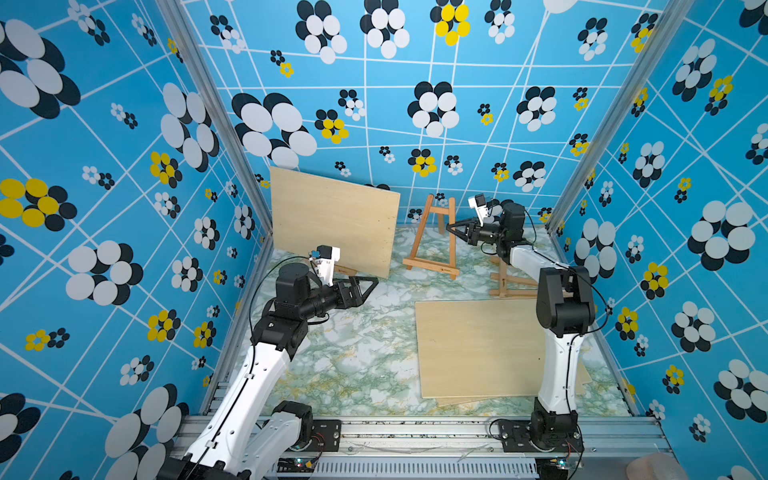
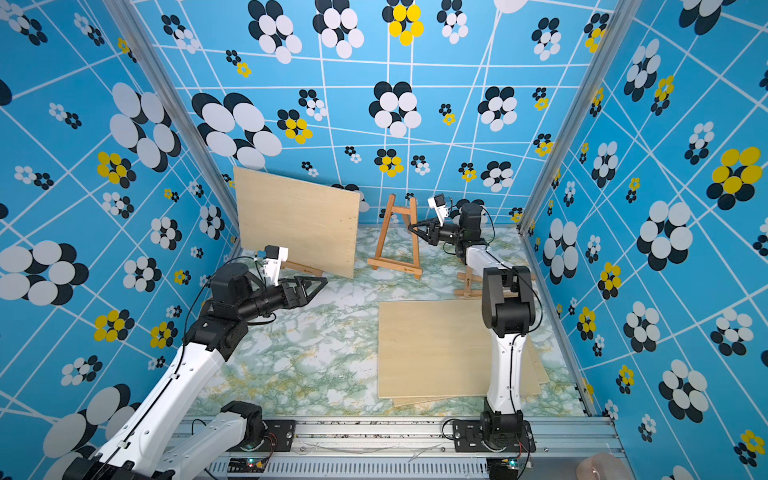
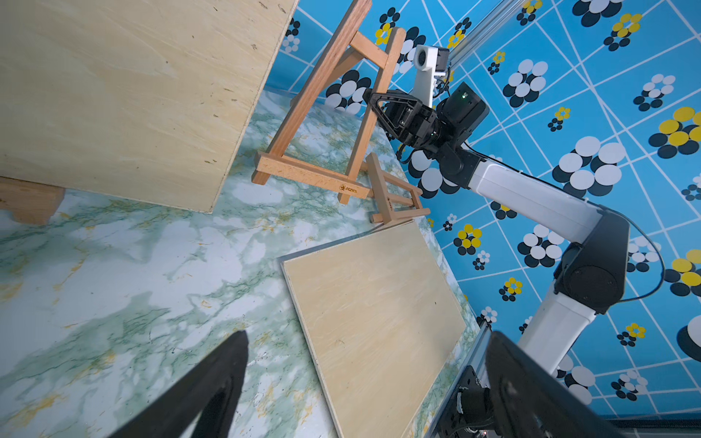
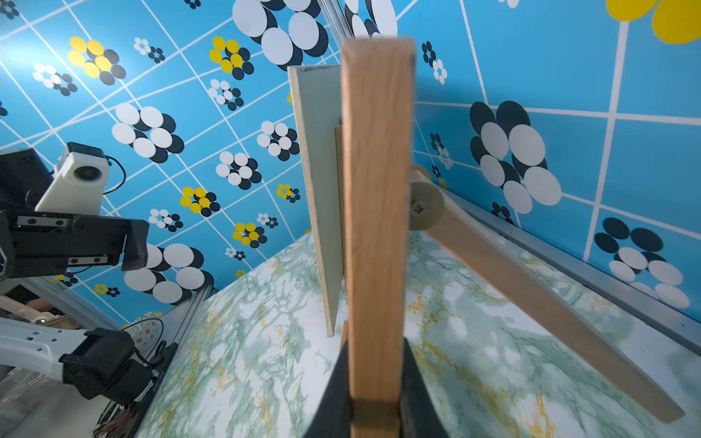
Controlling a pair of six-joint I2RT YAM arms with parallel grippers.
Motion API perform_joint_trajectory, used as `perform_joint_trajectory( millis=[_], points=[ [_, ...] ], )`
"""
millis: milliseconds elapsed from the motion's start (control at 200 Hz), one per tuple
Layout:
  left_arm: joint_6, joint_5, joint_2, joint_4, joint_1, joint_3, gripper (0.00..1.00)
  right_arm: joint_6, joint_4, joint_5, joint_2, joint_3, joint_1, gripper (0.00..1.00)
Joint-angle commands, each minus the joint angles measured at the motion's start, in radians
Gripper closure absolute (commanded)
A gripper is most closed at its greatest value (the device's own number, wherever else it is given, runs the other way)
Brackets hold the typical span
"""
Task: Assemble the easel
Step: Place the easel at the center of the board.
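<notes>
Aluminium rail (image 1: 415,432) runs along the bottom edge in both top views, carrying both arm bases. Just above it, in the lower right, two flat plywood boards (image 1: 478,349) lie stacked on the marbled worktop (image 1: 353,353). At centre, toward the back wall, the A-frame easel (image 1: 432,245) stands upright. The right pincer (image 1: 451,227) is pinching its right-hand front leg partway up. The right wrist view shows that leg (image 4: 375,227) squeezed between the black fingers, with the rear strut (image 4: 531,303) splayed out behind. Left of centre, the left pincer (image 1: 372,284) hangs spread wide, holding nothing, near the lower corner of an upright plywood panel (image 1: 332,220) that rests on a second easel (image 1: 348,271). A third easel (image 1: 503,278) lies flat at right, partly hidden by the right arm.
</notes>
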Motion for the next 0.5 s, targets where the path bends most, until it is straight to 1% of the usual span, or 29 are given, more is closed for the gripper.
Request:
perform_joint_trajectory(
  millis=[0, 315, 495],
  points=[
    [0.018, -0.013, 0.018, 0.012, 0.005, 0.039, 0.01, 0.204, 0.272, -0.062, 0.051, 0.077, 0.023, 1.00],
    [0.050, -0.028, 0.033, -0.014, 0.006, 0.053, 0.01, 0.181, 0.194, -0.056, 0.158, 0.189, 0.029, 1.00],
    [0.057, -0.025, 0.043, -0.013, 0.011, 0.051, 0.01, 0.122, 0.110, -0.078, 0.177, 0.218, 0.029, 1.00]
  ],
)
